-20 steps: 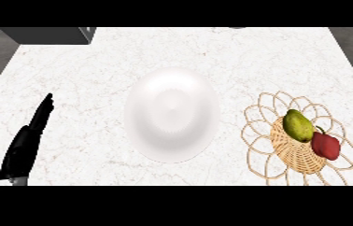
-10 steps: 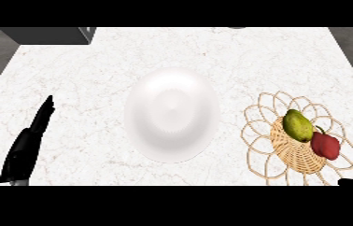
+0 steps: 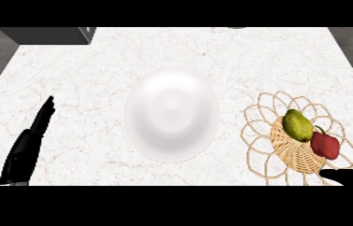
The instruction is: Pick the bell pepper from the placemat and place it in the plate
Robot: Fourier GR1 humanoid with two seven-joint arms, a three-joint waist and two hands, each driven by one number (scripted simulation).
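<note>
A white plate (image 3: 172,114) lies in the middle of the marble counter. To its right is a woven wicker placemat (image 3: 265,127) with looped edges. On the placemat sit a red bell pepper (image 3: 325,144) with a short stem and, touching it on the left, a green fruit (image 3: 298,125). My left hand (image 3: 27,145) rests open at the lower left edge with its fingers straight up, far from the placemat. A black sliver of my right hand (image 3: 339,175) shows at the lower right corner, just below the placemat. It touches nothing that I can see.
A dark grey block (image 3: 48,35) sits at the counter's far left corner. A small dark object (image 3: 236,27) peeks in at the far edge. Bare marble (image 3: 103,71) surrounds the plate.
A black part of my right hand has come into view at the lower right corner. The left hand, plate and placemat have stayed put.
</note>
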